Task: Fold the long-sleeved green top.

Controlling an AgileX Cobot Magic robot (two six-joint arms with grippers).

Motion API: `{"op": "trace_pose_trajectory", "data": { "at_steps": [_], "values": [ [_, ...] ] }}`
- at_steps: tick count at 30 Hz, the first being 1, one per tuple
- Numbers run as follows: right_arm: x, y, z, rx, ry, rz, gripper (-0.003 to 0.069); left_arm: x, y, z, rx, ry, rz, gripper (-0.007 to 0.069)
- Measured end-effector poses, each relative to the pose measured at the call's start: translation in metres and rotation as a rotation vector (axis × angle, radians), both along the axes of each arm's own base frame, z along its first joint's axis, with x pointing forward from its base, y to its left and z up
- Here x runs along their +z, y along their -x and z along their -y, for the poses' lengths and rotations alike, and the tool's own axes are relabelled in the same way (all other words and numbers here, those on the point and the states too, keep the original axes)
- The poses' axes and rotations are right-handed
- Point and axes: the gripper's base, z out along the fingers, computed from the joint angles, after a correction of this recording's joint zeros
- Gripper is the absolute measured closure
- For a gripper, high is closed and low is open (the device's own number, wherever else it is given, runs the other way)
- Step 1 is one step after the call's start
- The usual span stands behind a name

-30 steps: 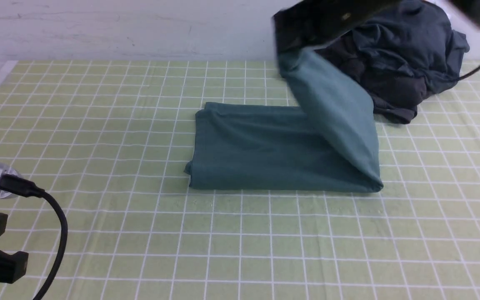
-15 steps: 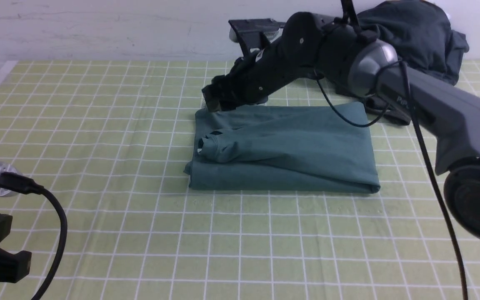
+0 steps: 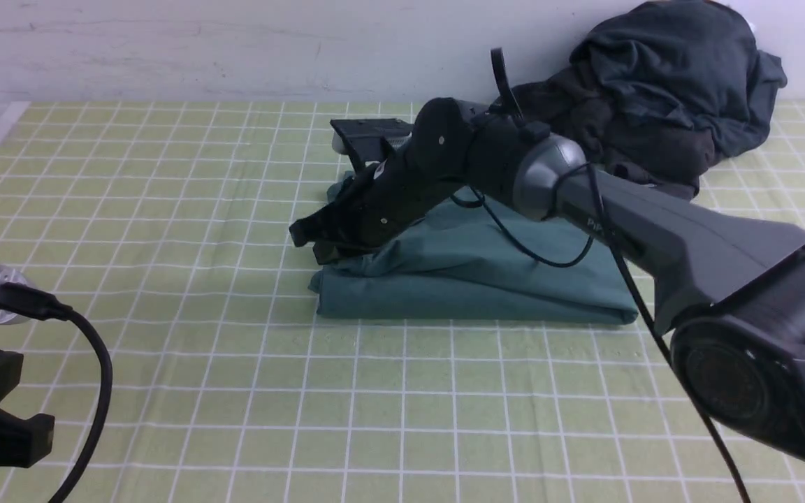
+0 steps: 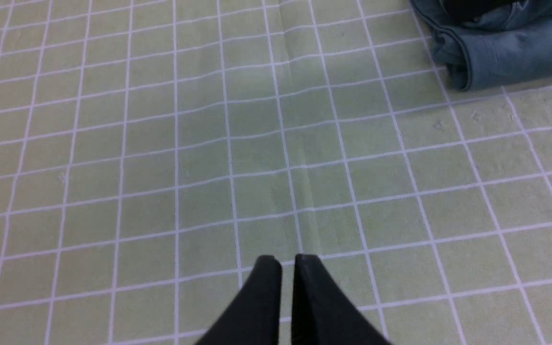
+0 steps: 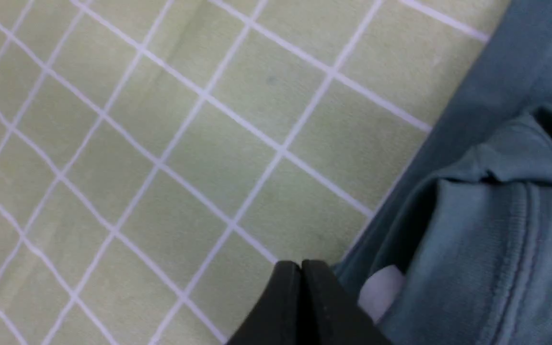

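Front view: your right gripper (image 3: pixel 308 243), which carried the flap a second ago, has laid it flat. The green long-sleeved top (image 3: pixel 486 286) sits centre frame, a folded rectangle, with the claw low at its left edge.

Left wrist view: your left gripper (image 4: pixel 288 261) is pinched closed and empty, with the top at upper right.

Right wrist view: jaws together on nothing, the top at lower right. This fold looks done.

Front view wide, wrist views close, downward, all sharing green top (image 3: pixel 479 297)
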Motion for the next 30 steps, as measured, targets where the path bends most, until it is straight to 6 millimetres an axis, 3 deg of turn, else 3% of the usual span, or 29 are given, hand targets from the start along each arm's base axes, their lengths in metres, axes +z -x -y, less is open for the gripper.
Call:
{"op": "trace_pose_trajectory", "data": {
  "at_steps": [2, 3, 4, 5, 6, 7, 8, 10, 11, 12, 15, 16, 18, 19, 21, 23, 26, 27, 29, 30],
  "values": [
    [0.025, 0.002, 0.003, 0.01, -0.005, 0.059, 0.0671, 0.0, 0.0, 0.0, 0.0, 0.0, 0.0, 0.0598],
    [0.049, 0.005, 0.008, 0.021, 0.001, 0.117, 0.0671, 0.0, 0.0, 0.0, 0.0, 0.0, 0.0, 0.0598],
    [0.049, 0.005, 0.008, 0.023, 0.006, 0.12, 0.0671, 0.0, 0.0, 0.0, 0.0, 0.001, 0.0, 0.0598],
    [0.089, 0.013, 0.017, 0.04, 0.019, 0.206, 0.0671, 0.0, 0.0, 0.0, 0.0, 0.001, 0.0, 0.0598],
    [0.101, 0.017, 0.02, 0.046, 0.026, 0.233, 0.0671, 0.0, 0.0, 0.0, 0.0, 0.001, 0.0, 0.0598],
    [0.155, 0.035, 0.039, 0.061, 0.071, 0.359, 0.0671, 0.0, 0.0, 0.0, 0.0, 0.001, 0.0, 0.0598],
    [0.162, 0.037, 0.041, 0.063, 0.067, 0.37, 0.0671, 0.0, 0.0, 0.0, 0.0, 0.001, 0.0, 0.0598],
    [0.236, 0.072, 0.074, 0.045, 0.118, 0.551, 0.0671, 0.0, 0.0, 0.0, 0.0, 0.001, 0.0, 0.0598],
    [0.253, 0.082, 0.084, 0.031, 0.14, 0.597, 0.0671, 0.0, 0.0, 0.0, 0.0, 0.001, 0.0, 0.0598],
    [0.293, 0.109, 0.109, -0.007, 0.164, 0.699, 0.0671, 0.0, 0.0, 0.0, 0.0, 0.001, 0.0, 0.0598],
    [0.338, 0.15, 0.15, -0.086, 0.236, 0.824, 0.0671, 0.0, 0.0, 0.0, 0.0, 0.001, 0.0, 0.0598],
    [0.343, 0.157, 0.155, -0.095, 0.238, 0.834, 0.0671, 0.0, 0.0, 0.0, 0.0, 0.001, 0.0, 0.0598],
    [0.359, 0.19, 0.189, -0.179, 0.279, 0.878, 0.0671, 0.0, 0.0, 0.0, 0.0, 0.001, 0.0, 0.0598],
    [0.36, 0.196, 0.194, -0.192, 0.283, 0.884, 0.0671, 0.0, 0.0, 0.0, 0.0, 0.001, 0.0, 0.0598],
    [0.357, 0.235, 0.227, -0.274, 0.273, 0.958, 0.0671, 0.0, 0.0, 0.0, 0.0, 0.001, 0.0, 0.0598],
    [0.35, 0.258, 0.241, -0.298, 0.225, 1.017, 0.0671, 0.0, 0.0, 0.0, 0.0, 0.001, 0.0, 0.0598],
    [0.319, 0.305, 0.266, -0.342, 0.056, 1.127, 0.0671, 0.0, 0.0, 0.0, 0.0, 0.001, 0.0, 0.0598],
    [0.296, 0.327, 0.277, -0.346, -0.025, 1.177, 0.0671, 0.0, 0.0, 0.0, 0.0, 0.001, 0.0, 0.0598],
    [0.255, 0.349, 0.285, -0.318, -0.113, 1.232, 0.0671, 0.0, 0.0, 0.0, 0.0, 0.002, 0.0, 0.0598],
    [0.25, 0.363, 0.293, -0.325, -0.153, 1.264, 0.0671, 0.0, 0.0, 0.0, 0.0, 0.002, 0.0, 0.0598]
  ]
}}
